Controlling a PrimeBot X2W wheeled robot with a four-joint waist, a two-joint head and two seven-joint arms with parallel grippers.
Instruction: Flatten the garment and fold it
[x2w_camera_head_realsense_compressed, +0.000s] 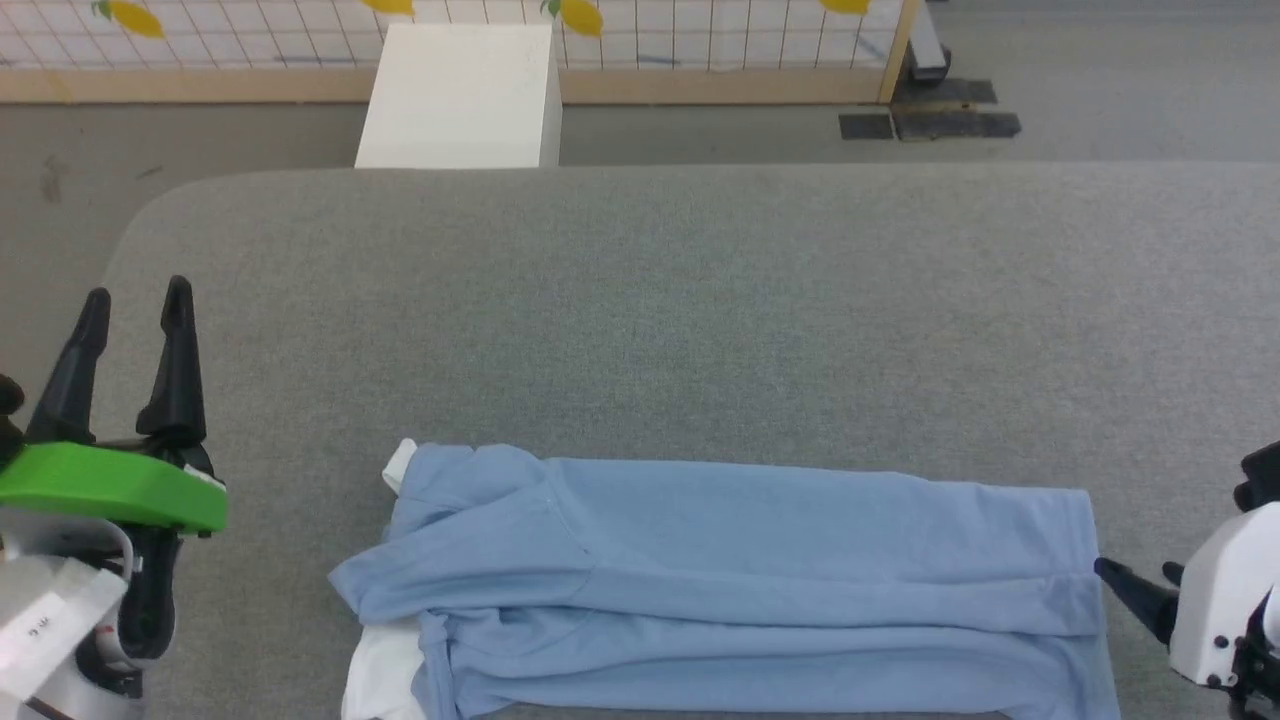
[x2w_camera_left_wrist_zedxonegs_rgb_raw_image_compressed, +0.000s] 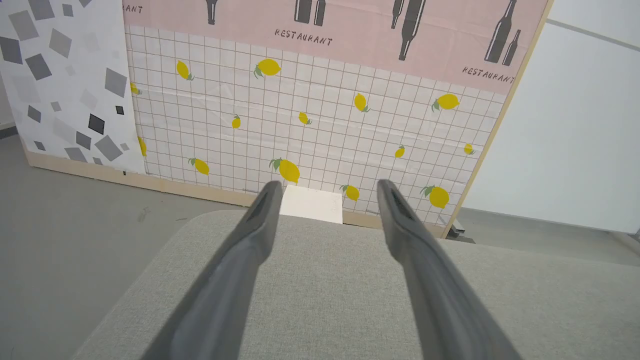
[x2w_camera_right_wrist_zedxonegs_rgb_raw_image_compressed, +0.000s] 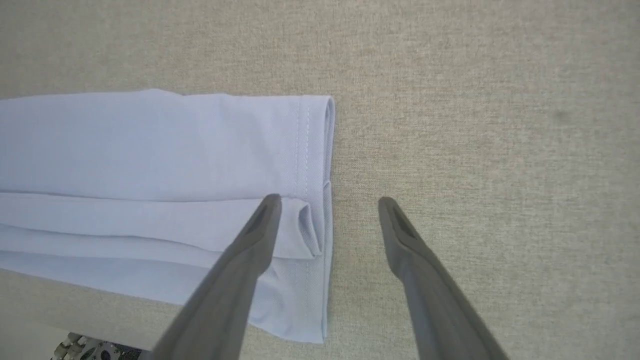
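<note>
Head view, left to right: the left gripper (x2w_camera_head_realsense_compressed: 137, 300) hovers over the left edge of the grey fabric table (x2w_camera_head_realsense_compressed: 700, 300), jaws spread and empty. The large light-blue knit garment (x2w_camera_head_realsense_compressed: 720, 560) lies flat along the near edge, folded lengthwise into a long band. The right gripper (x2w_camera_head_realsense_compressed: 1135, 578) sits at its hemmed right end, jaws released. Crosswise folds appear left to do.

There is one garment (x2w_camera_head_realsense_compressed: 740, 580) on one table (x2w_camera_head_realsense_compressed: 700, 300), and one white box (x2w_camera_head_realsense_compressed: 460, 95). Tools number two: one left tool (x2w_camera_head_realsense_compressed: 138, 292) and one right tool (x2w_camera_right_wrist_zedxonegs_rgb_raw_image_compressed: 328, 200).
</note>
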